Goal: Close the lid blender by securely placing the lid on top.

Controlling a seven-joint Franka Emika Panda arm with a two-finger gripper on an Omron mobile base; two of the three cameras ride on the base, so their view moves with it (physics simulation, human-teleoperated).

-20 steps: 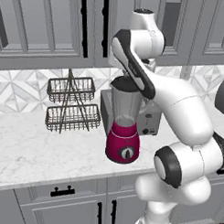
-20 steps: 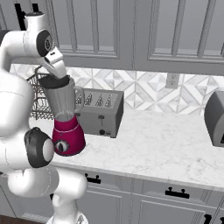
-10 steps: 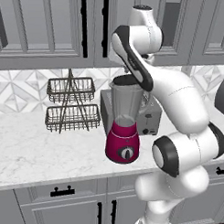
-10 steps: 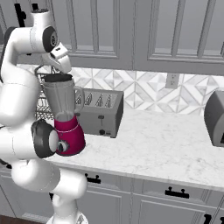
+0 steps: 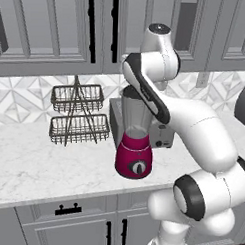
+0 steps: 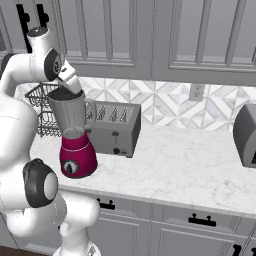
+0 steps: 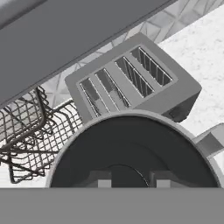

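- Two-tier dark wire basket rack (image 5: pixel 77 120), 9 o'clock of the blender: both tiers look empty.
- Tall clear grey-tinted blender jar on magenta base (image 5: pixel 134 140): flat round black lid (image 7: pixel 131 153) sits in its mouth; jar otherwise empty.
- Two-finger gripper (image 7: pixel 130 179) has lowered slightly over the last second, now at the lid; jaw state unclear.
- Judgement: lid placed, release likely done.
- Boxy silver toaster (image 6: pixel 114 128), 3 o'clock of the jar: slots empty.
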